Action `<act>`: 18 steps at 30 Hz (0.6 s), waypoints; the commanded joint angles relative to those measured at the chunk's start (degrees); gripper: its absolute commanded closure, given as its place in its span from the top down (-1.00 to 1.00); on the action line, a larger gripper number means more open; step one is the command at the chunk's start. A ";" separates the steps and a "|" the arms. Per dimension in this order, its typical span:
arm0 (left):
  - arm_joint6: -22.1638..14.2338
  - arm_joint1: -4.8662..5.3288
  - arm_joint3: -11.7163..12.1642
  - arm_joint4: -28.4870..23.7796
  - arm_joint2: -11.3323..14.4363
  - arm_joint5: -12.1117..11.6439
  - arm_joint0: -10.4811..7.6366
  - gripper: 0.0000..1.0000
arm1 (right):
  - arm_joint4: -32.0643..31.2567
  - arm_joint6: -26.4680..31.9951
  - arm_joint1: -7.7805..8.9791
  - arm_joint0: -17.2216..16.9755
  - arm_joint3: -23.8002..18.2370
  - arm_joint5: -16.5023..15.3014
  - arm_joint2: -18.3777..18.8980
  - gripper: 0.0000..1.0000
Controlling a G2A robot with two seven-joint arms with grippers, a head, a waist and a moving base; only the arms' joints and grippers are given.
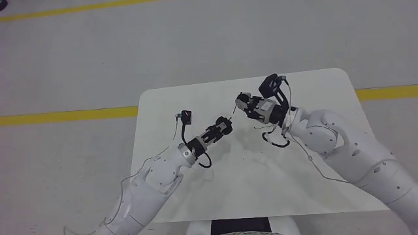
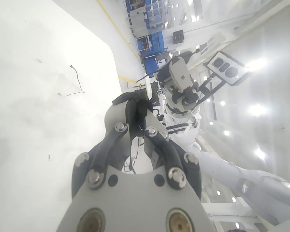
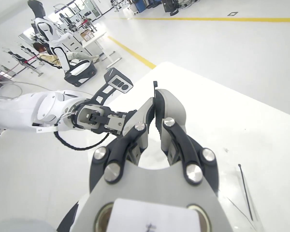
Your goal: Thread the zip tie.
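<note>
My right gripper is shut on a thin black zip tie, whose small square end sticks out just past the fingertips. In the top view it hovers above the middle of the white table as the right gripper. Facing it from close by is my left gripper, with a thin dark line between the two. The left gripper is shut on a black strap, and a thin tail points toward the right gripper. How the two ends meet is too small to tell.
Two spare zip ties lie bent on the table beside the left gripper. One of them also shows as a straight black tie near the right wrist. The table's rounded corner and edge are near; a yellow floor line runs beyond.
</note>
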 commanded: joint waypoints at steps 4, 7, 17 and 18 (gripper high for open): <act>-0.07 -0.11 1.18 -2.55 -0.74 -0.54 0.43 -1.00 | -2.71 -3.44 -0.63 -0.91 0.22 -0.17 0.31 -1.00; -0.55 -0.14 1.23 -2.85 -0.87 -1.03 0.59 -1.00 | -2.96 -4.89 -0.90 -1.18 0.29 -0.86 0.59 -1.00; -0.55 -0.14 1.23 -2.85 -0.87 -1.03 0.59 -1.00 | -4.18 -4.77 -1.09 -1.67 -0.42 -0.86 0.38 -1.00; -0.55 -0.14 1.23 -2.85 -0.87 -1.03 0.59 -1.00 | -4.65 -4.73 -1.17 -1.71 -0.56 -0.86 0.31 -1.00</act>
